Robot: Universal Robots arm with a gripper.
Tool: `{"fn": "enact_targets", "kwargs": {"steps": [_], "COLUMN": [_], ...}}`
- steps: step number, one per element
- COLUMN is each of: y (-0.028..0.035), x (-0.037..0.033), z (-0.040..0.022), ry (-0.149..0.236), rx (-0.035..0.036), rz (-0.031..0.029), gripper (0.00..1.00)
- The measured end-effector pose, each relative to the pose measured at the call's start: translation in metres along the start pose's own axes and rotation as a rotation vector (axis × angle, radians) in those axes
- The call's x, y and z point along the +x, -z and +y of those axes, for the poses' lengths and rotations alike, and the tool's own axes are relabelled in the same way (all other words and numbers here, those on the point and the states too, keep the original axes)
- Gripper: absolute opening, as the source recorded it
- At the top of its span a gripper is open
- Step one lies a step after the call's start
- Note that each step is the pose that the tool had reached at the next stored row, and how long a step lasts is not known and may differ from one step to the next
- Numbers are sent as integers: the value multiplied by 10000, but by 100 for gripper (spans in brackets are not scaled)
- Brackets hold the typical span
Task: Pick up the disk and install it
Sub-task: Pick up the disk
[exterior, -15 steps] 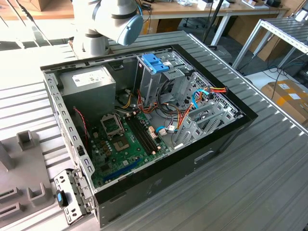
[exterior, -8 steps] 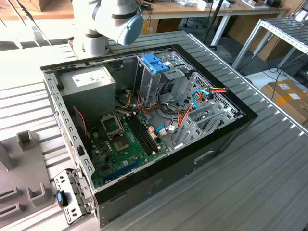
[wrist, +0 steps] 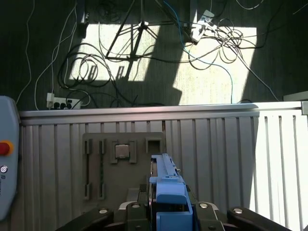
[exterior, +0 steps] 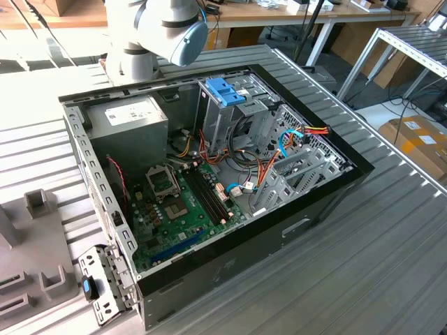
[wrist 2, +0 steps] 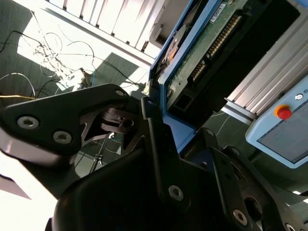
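The disk (wrist 2: 202,53) is held edge-on in my gripper (wrist 2: 166,127). The second wrist view shows its green circuit-board face and a light-blue carrier rail. In the first wrist view the disk (wrist: 166,185) sticks out from between the black fingers (wrist: 137,211) as a narrow light-blue strip, and my gripper (wrist: 167,211) is shut on it. There it hangs above a ribbed metal table (wrist: 216,159), over a grey fixture plate (wrist: 120,166). In the exterior view the open computer case (exterior: 328,202) lies on the table, with the arm's joint (exterior: 171,28) behind it.
Inside the case are a motherboard (exterior: 178,209), a power supply (exterior: 129,122), loose cables, and a grey metal cage with a blue handle (exterior: 225,91). A grey fixture (exterior: 35,265) is at the exterior view's left. A teach pendant (wrist: 6,168) lies on the table, and cables cover the floor (wrist: 144,57).
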State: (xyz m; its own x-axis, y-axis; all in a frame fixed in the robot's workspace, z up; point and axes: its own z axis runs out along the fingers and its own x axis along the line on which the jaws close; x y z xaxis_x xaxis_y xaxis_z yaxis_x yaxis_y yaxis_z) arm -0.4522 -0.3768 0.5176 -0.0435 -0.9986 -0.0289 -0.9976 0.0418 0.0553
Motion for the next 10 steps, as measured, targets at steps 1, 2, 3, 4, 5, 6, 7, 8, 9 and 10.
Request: {"fn": "enact_targets", "kwargs": {"steps": [1, 2, 3, 4, 5, 6, 7, 8, 9, 10], "y": [6, 12, 12, 14, 15, 16, 17, 18, 18, 18], "x": [0, 0, 0, 0, 0, -1, -1, -1, 0, -1], "z": [0, 1, 0, 1, 1, 1, 1, 1, 1, 1], "ry": [0, 0, 0, 0, 0, 0, 0, 0, 0, 0], "rx": [0, -1, 2, 0, 0, -1, 0, -1, 0, 0], "rz": [0, 0, -1, 0, 0, 0, 0, 0, 0, 0], "gripper": [37, 37, 37, 37, 37, 37, 37, 37, 37, 37]}}
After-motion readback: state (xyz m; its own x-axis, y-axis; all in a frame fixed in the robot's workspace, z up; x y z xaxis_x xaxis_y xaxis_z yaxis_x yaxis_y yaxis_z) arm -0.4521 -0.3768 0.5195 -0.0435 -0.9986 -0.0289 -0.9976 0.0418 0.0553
